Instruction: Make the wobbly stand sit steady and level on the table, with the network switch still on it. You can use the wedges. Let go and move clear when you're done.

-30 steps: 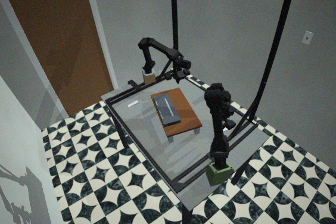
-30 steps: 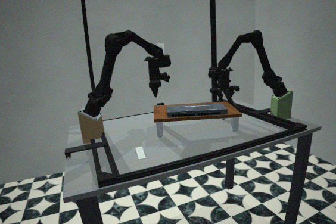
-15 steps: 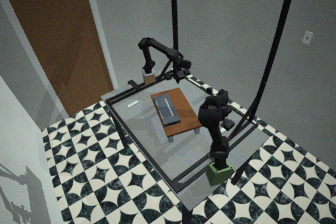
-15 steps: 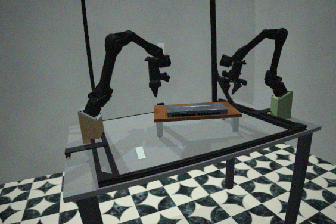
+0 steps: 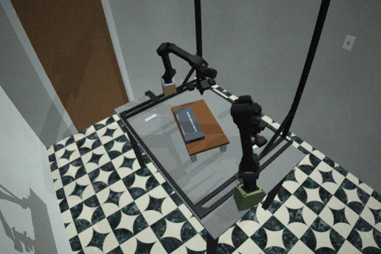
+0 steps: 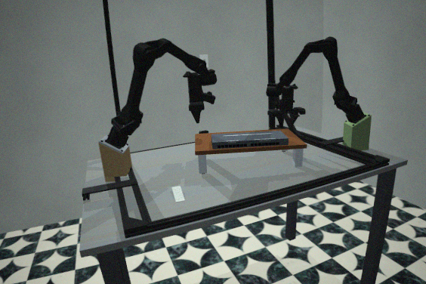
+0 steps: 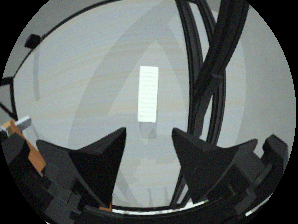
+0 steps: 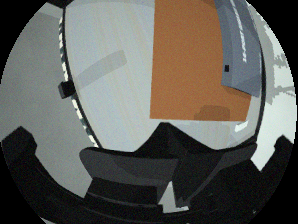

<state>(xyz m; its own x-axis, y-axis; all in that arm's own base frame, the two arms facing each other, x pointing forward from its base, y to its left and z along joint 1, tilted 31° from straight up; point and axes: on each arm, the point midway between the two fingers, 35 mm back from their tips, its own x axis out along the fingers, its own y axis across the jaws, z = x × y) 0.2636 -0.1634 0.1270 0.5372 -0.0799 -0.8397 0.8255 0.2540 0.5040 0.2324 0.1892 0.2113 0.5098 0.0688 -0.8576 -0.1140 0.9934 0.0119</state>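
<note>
The wooden stand is upright on grey legs; I cannot tell whether every foot touches the table. The dark grey network switch lies flat on its top. One white wedge lies on the table just below the stand's near right corner in the right wrist view. Another white wedge lies below and ahead of my left gripper, which is open and empty. My right gripper is shut and empty, above the table near a stand corner.
Black frame rails run around the table. A small black block sits at the table's edge. Dark upright posts rise behind. The left arm stands on a tan base.
</note>
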